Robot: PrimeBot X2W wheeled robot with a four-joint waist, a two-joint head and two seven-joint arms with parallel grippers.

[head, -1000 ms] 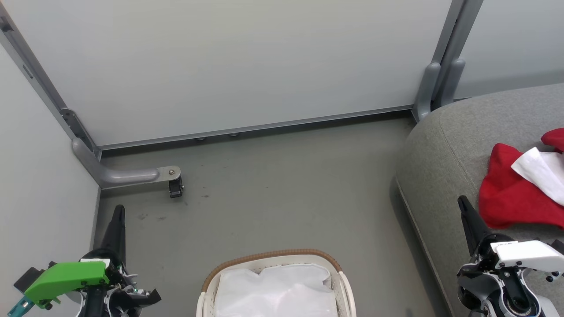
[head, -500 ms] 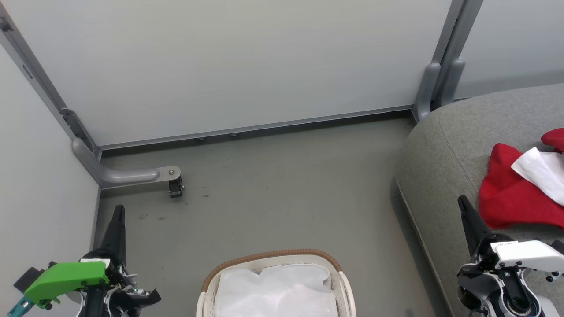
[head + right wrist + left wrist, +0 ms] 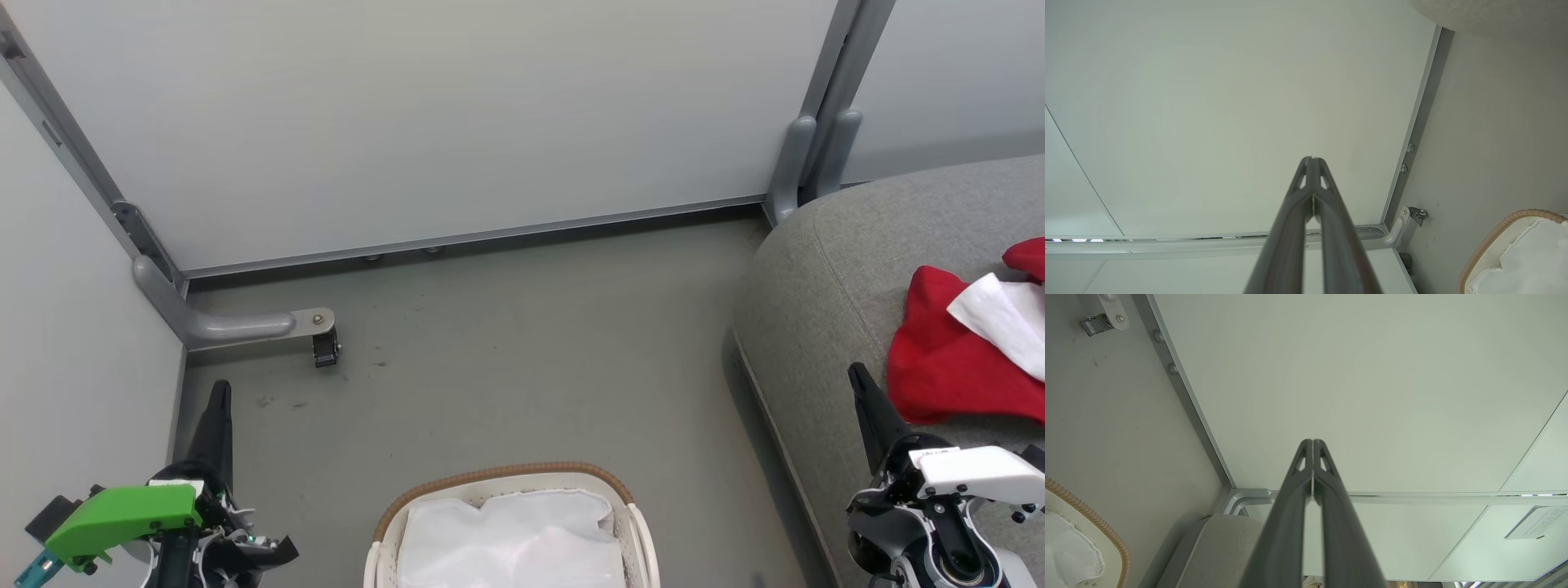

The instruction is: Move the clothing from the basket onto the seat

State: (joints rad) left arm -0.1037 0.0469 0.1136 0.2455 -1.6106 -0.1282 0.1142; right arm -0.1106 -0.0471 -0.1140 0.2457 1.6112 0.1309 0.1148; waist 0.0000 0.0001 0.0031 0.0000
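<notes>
Lying on the seat: the clothing (image 3: 951, 367), a bright red heap with a white panel folded across its upper right, well to the right of the basket and apart from it.
Basket: the basket (image 3: 506, 476) is small, oval and white with a brown woven rim. It stands on the floor (image 3: 522, 343) at the bottom middle of the head view, its near half cut off by the frame edge.
Liner: a white fabric liner (image 3: 510, 535) lies crumpled inside the basket.
Seat: the seat (image 3: 824, 269) is grey woven upholstery with a rounded corner and a stitched seam, right of the basket with a strip of floor between them.
Left gripper: the left gripper (image 3: 219, 392) is left of the basket, over the floor, under a green cover (image 3: 122, 514). Its jaws are pressed together on nothing, and in the left wrist view the two dark fingers (image 3: 1290, 506) meet at the tip.
Right gripper: the right gripper (image 3: 857, 374) is right of the basket, over the seat's front part and near the lower left edge of the clothing without touching it. Its jaws are together and empty.
Wall panels: pale wall panels (image 3: 424, 122) stand beyond the basket, and a small caster (image 3: 325, 349) sits on the floor up and to its left.
</notes>
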